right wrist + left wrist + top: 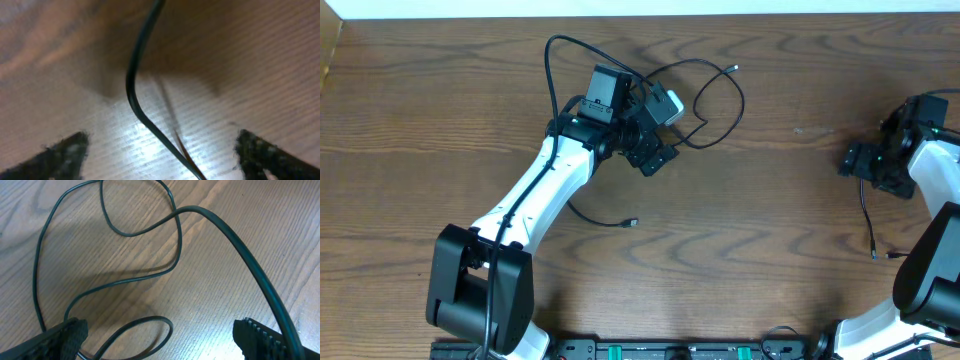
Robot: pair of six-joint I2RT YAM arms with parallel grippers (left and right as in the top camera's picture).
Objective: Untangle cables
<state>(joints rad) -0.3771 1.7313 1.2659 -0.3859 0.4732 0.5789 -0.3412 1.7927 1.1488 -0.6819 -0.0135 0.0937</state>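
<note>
**Plainly, both grippers are held open over loose cables**

Nearest the arm bases, a near plug end [632, 222] is seen lying free on the wooden table [770, 300]. Its thin black lead curves back under the left arm [535, 185]. To the right, at about the same depth, a short black cable [867, 215] is laid from its own small end up toward the right gripper [865, 165]. That gripper is held with its jaws wide apart. In the right wrist view the cable is seen passing between the fingertips [65, 150], apart from both, so nothing is gripped.

Farther back, the left gripper [660, 135] is held high over the table near the middle. Its jaws are likewise spread wide and nothing is clamped. In the left wrist view the looped black cable [127, 234] is spread on the wood ahead of the fingertips [65, 335], and a small loop of it lies between them. One strand close to the lens runs past the other finger; whether it touches cannot be told. Whether these loops belong to one cord or to several cannot be told either. A small white block [667, 103] is seen at the gripper's far side and cannot be identified.

Farthest back, the loops open out to the right and end in a far plug end [735, 68].
</note>
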